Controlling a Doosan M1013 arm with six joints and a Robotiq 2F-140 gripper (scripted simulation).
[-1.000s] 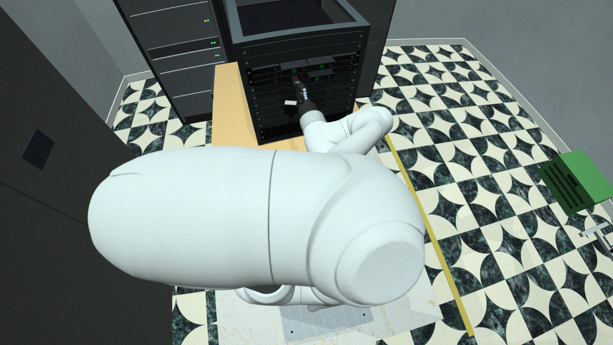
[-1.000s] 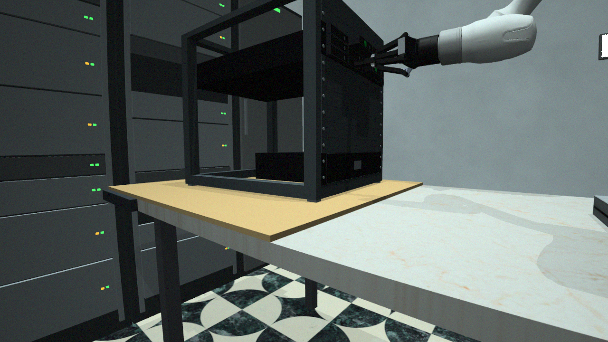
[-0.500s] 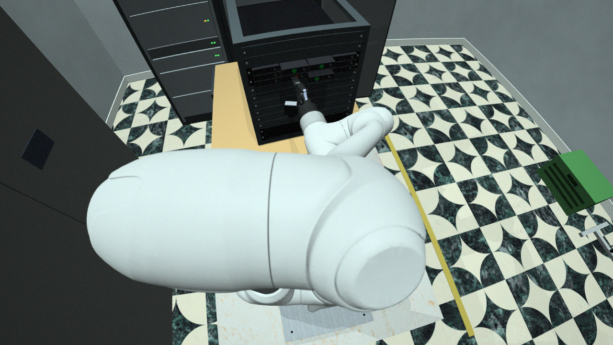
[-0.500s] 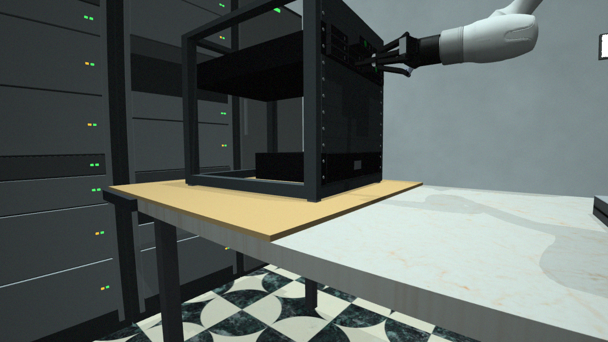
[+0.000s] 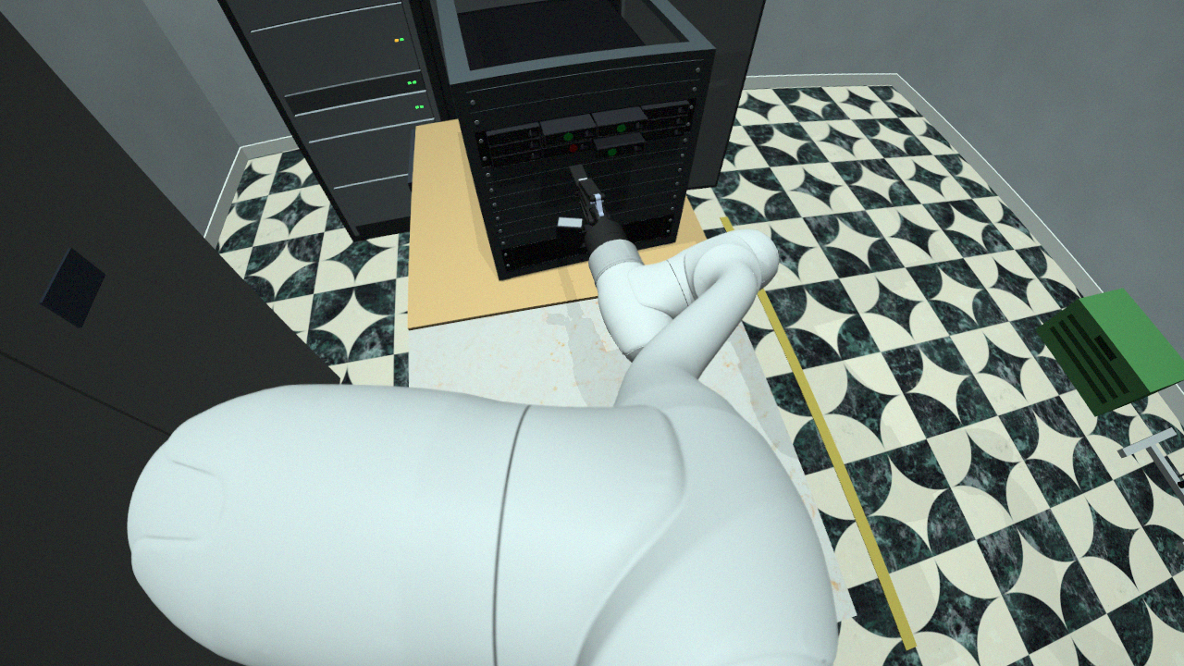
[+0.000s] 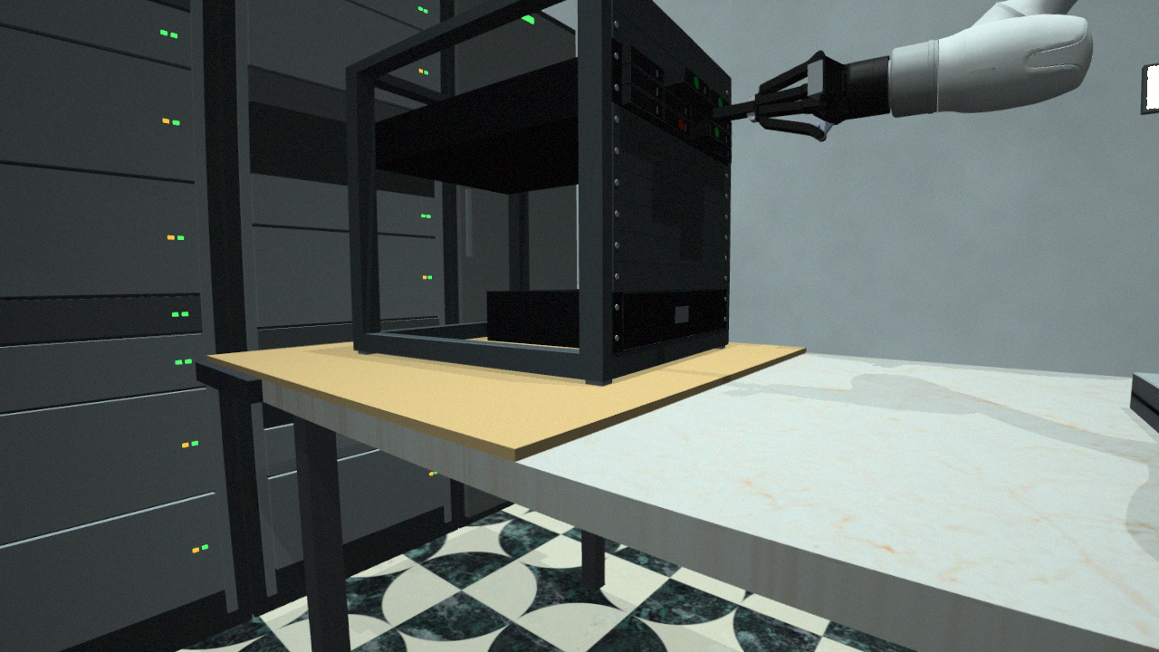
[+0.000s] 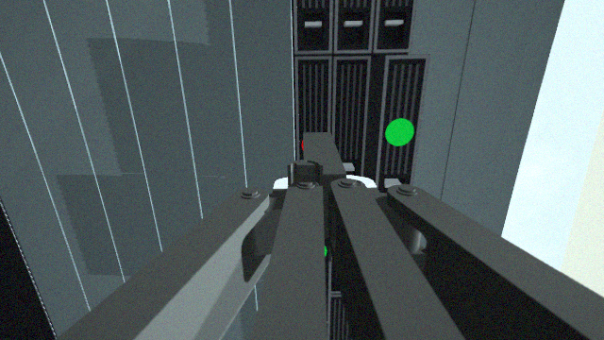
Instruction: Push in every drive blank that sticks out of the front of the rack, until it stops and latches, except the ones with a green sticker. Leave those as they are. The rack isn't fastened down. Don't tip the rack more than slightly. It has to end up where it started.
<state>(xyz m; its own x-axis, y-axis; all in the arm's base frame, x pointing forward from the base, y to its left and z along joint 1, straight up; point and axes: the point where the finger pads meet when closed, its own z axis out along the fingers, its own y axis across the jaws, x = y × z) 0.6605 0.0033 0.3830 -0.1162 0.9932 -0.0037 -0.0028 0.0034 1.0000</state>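
The black rack (image 5: 579, 157) stands on a tan board (image 5: 463, 240), with its drive bays in a band near the top of its front. Three blanks stick out: one (image 5: 568, 128), one (image 5: 620, 118) and one (image 5: 619, 142), each with a green sticker. A blank with a red sticker (image 5: 573, 147) sits lower left among them; the side view shows it (image 6: 681, 124) set further back than its neighbours. My gripper (image 5: 578, 174) is shut and empty. Its tips (image 6: 723, 116) point at the rack front by the red sticker (image 7: 302, 144), which they half hide. A green sticker (image 7: 399, 132) shows to the right.
Tall server cabinets (image 5: 347, 107) stand left of and behind the rack. The board lies flat on the marble table (image 6: 850, 470). A green box (image 5: 1109, 348) sits far right on the floor. My arm's large white links (image 5: 463, 530) fill the near part of the overhead view.
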